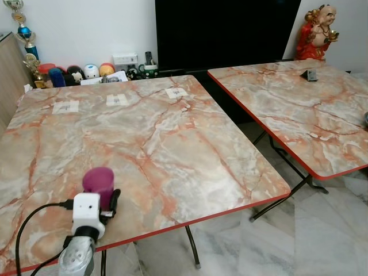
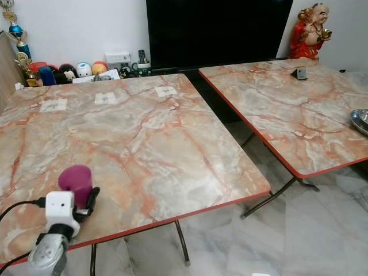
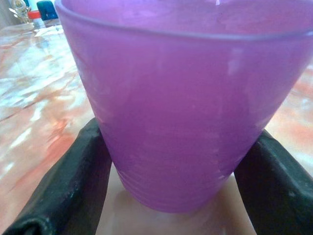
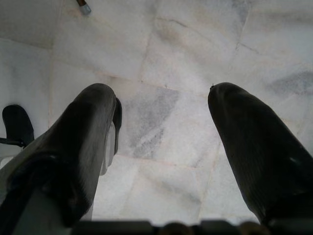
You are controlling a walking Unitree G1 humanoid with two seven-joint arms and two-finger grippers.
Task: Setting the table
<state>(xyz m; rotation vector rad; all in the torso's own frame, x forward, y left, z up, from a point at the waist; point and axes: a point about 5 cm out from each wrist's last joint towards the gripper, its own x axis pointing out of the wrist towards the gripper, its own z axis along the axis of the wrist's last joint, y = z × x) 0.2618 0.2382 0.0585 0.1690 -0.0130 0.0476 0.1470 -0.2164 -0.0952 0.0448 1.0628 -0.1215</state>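
Observation:
A purple plastic cup (image 1: pixel 99 181) stands near the front left edge of the marble-patterned table (image 1: pixel 172 144). My left gripper (image 1: pixel 100 199) is shut on the purple cup, and the left wrist view shows a black finger (image 3: pixel 73 181) pressed against each side of the cup (image 3: pixel 186 107) low down. The cup's base looks to rest on the tabletop. My right gripper (image 4: pixel 164 122) hangs over the white marble floor, open, with nothing between its fingers (image 4: pixel 93 127).
Three paper labels (image 1: pixel 117 99) lie along the table's far side. A second marble table (image 1: pixel 299 109) stands to the right across a gap, with a small dark object (image 1: pixel 310 75) and a metal bowl (image 2: pixel 361 119). Toys (image 1: pixel 91 71), a black screen (image 1: pixel 224 31) and a red figurine (image 1: pixel 316 31) line the back.

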